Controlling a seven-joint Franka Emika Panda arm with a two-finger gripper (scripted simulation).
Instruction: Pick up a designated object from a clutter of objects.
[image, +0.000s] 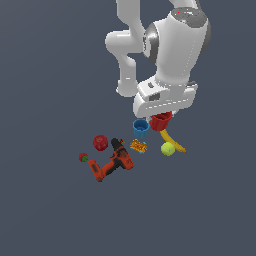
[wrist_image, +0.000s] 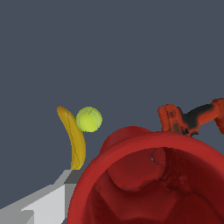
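The red cup (image: 161, 121) sits right under my gripper (image: 163, 115), whose hand hides part of its rim in the exterior view. In the wrist view the red cup (wrist_image: 148, 179) fills the lower frame, its open mouth toward the camera. One grey finger (wrist_image: 41, 200) lies against the outside of its rim; the other finger is hidden. The gripper looks wide open, astride the cup. The blue cup (image: 141, 128) stands just to the exterior view's left of it.
The yellow banana (image: 173, 141) and green-yellow ball (image: 168, 148) lie near the red cup; both show in the wrist view, banana (wrist_image: 74, 140) and ball (wrist_image: 89, 119). The power drill (image: 114, 162), orange-yellow bit (image: 138, 146), red apple (image: 100, 142) and strawberry (image: 83, 157) lie on the exterior view's left.
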